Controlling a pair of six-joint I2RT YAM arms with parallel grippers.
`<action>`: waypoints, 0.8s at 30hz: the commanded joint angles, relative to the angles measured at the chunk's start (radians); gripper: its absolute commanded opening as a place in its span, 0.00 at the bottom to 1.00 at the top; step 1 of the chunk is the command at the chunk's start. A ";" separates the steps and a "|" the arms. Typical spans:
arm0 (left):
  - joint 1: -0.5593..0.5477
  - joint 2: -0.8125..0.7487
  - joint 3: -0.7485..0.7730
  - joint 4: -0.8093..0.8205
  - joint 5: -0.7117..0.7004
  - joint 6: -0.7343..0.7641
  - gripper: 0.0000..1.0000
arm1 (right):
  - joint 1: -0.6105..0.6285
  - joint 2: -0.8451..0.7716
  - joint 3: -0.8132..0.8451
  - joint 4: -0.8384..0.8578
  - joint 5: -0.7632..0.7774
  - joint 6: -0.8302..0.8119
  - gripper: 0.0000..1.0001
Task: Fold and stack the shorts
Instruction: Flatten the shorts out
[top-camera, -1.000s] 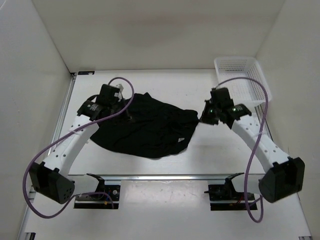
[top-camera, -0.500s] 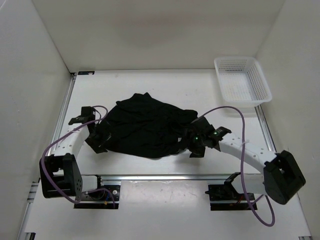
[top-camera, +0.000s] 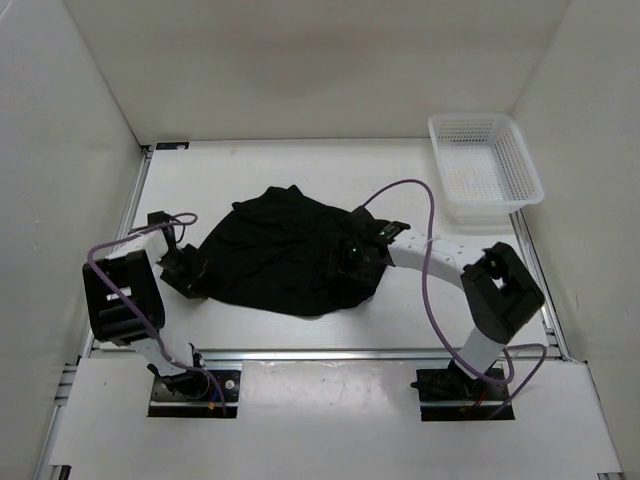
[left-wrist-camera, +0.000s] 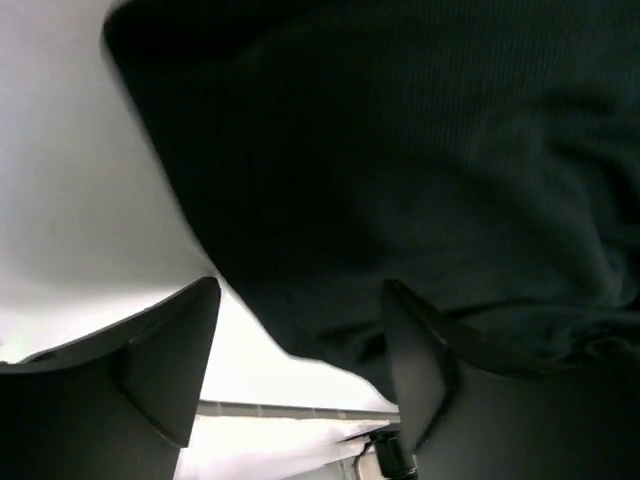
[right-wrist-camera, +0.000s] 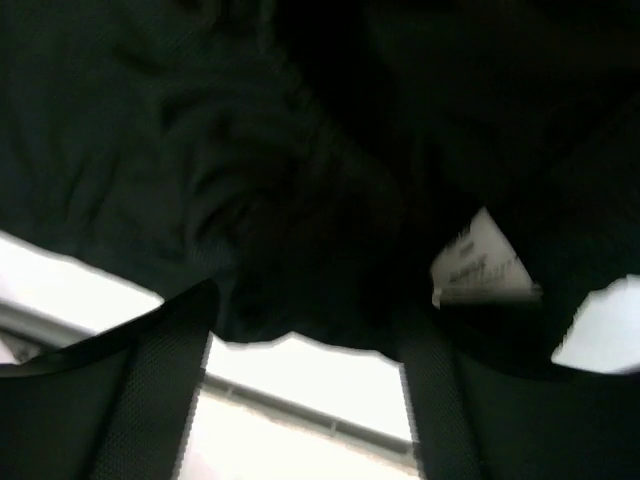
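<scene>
Both arms have pulled back in and dropped low since a second ago. The left gripper (top-camera: 188, 270) and the right gripper (top-camera: 358, 262) now stand with jaws spread and hold nothing. The crumpled black soft-fabric shorts (top-camera: 285, 250) lie released between them, their edges just ahead of each gripper's fingertips.

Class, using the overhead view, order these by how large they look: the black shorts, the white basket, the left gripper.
1. shorts, clearly the largest.
2. basket.
3. left gripper, the smallest, though its dark outline partly merges with the fabric beside it.
</scene>
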 joint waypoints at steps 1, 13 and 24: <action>0.005 0.029 0.063 0.033 0.018 -0.005 0.67 | 0.004 0.074 0.065 -0.001 0.033 -0.023 0.71; 0.005 0.017 0.257 0.033 0.142 0.004 0.10 | -0.122 0.057 0.414 -0.254 0.304 -0.210 0.00; -0.030 -0.175 0.434 -0.119 0.178 0.022 0.10 | -0.242 -0.275 0.463 -0.296 0.384 -0.364 0.00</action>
